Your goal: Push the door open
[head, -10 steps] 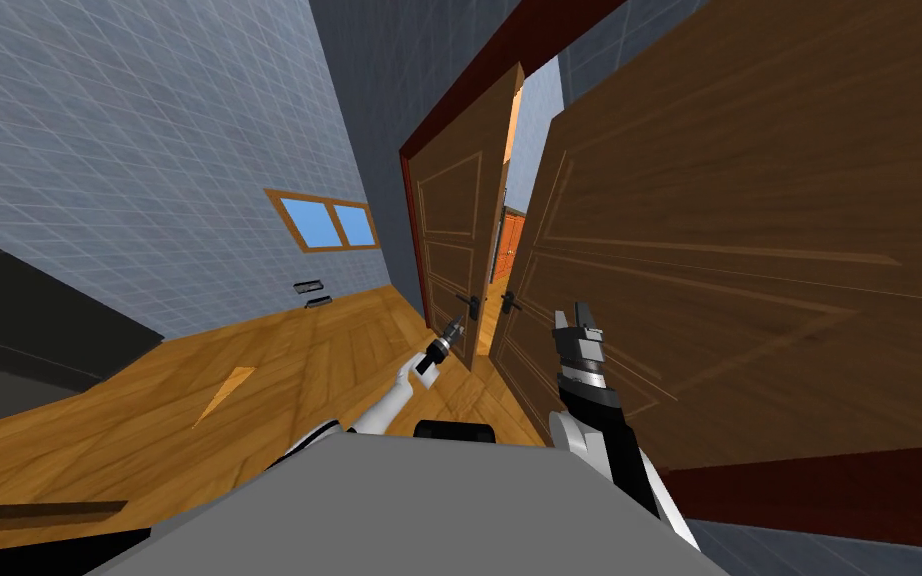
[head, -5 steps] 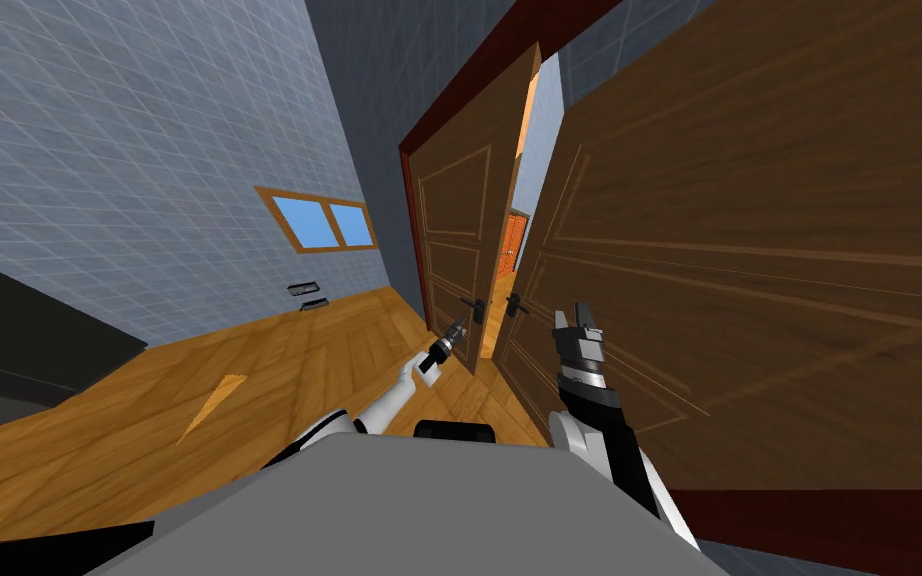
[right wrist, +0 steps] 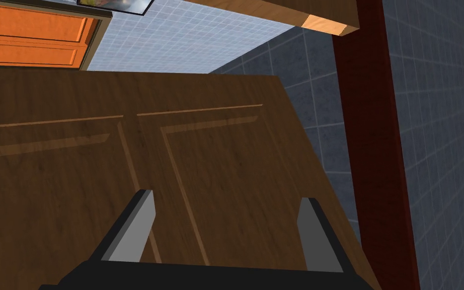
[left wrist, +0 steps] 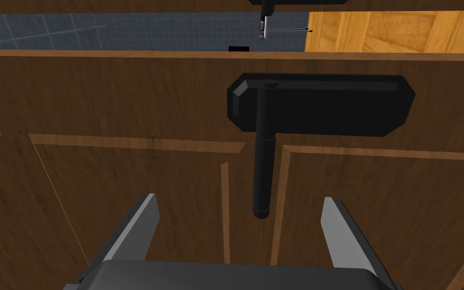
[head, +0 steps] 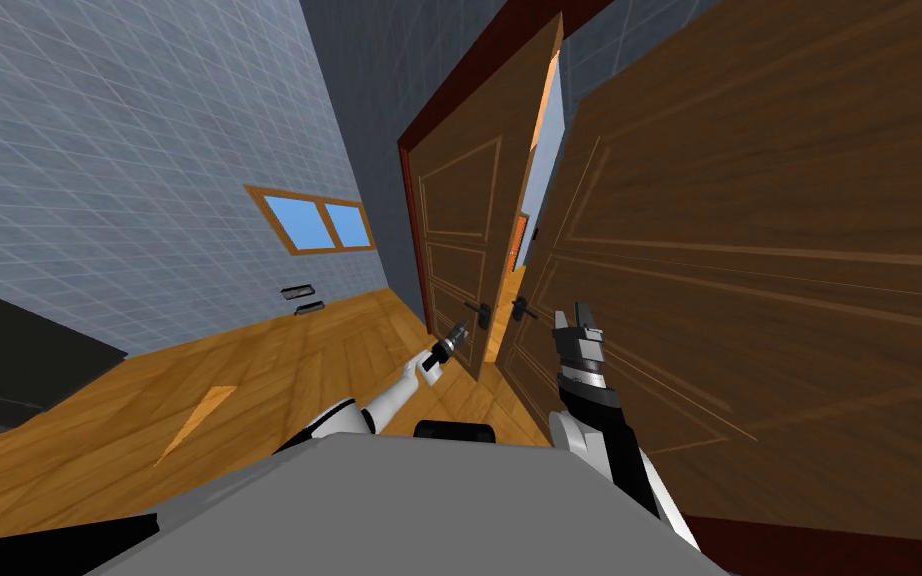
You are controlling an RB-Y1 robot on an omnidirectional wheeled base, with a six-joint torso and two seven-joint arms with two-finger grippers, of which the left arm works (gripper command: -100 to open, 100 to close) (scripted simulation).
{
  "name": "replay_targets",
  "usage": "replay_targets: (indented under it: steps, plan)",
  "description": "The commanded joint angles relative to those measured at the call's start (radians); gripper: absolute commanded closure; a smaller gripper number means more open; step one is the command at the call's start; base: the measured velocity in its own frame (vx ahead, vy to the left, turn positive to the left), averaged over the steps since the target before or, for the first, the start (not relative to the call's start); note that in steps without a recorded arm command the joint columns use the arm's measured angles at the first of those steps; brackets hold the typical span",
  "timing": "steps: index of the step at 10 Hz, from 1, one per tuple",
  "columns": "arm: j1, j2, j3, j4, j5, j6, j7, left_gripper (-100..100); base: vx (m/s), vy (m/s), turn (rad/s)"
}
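Observation:
A brown panelled double door stands ajar in a dark red frame (head: 408, 215). Its left leaf (head: 459, 220) carries a black lever handle (head: 482, 316), and the right leaf (head: 749, 250) has one too (head: 522, 310). My left gripper (head: 459, 330) is open just short of the left leaf. In the left wrist view the lever (left wrist: 263, 166) hangs from its black plate (left wrist: 326, 103) between and ahead of my open left gripper (left wrist: 238, 221). My right gripper (head: 575, 320) is open, close to the right leaf's panel (right wrist: 185, 166), open in the right wrist view (right wrist: 225, 226).
Through the narrow gap between the leaves an orange door (right wrist: 29, 40) and a pale tiled wall (right wrist: 190, 40) show. A wooden floor (head: 249, 380) spreads to my left, under a grey tiled wall with a small window (head: 311, 222).
The whole head view has swung, so I have moved. The gap between the two leaves looks narrower and their handles about as far apart as before. The right arm holds the same pose; the left has shifted a little.

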Motion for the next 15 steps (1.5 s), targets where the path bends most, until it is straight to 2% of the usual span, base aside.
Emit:
replay_targets:
  steps: [1, 4, 5, 8, 12, 13, 14, 15]
  plan:
    - [-0.021, -0.002, -0.013, 0.031, -0.003, -0.001, 0.009, -100, 0.141, 0.130, -0.034]
    - [-0.058, -0.008, -0.034, 0.090, -0.009, -0.005, 0.023, -100, 0.134, 0.102, -0.029]
    - [-0.053, -0.009, -0.028, 0.084, -0.008, -0.005, 0.018, -100, 0.051, 0.044, -0.007]
    - [-0.056, -0.010, -0.017, 0.095, -0.004, -0.004, 0.009, -100, 0.157, -0.106, -0.036]
    - [-0.057, -0.026, -0.002, 0.106, 0.000, -0.001, -0.004, -100, 0.176, -0.138, -0.036]
    - [-0.057, -0.023, -0.004, 0.104, -0.001, -0.002, -0.002, -100, 0.073, -0.054, 0.004]
    - [-0.057, -0.023, -0.004, 0.104, -0.001, -0.002, -0.002, 100, -0.009, 0.004, 0.001]
    - [-0.057, -0.023, -0.004, 0.104, -0.001, -0.002, -0.002, 100, -0.020, 0.019, -0.016]
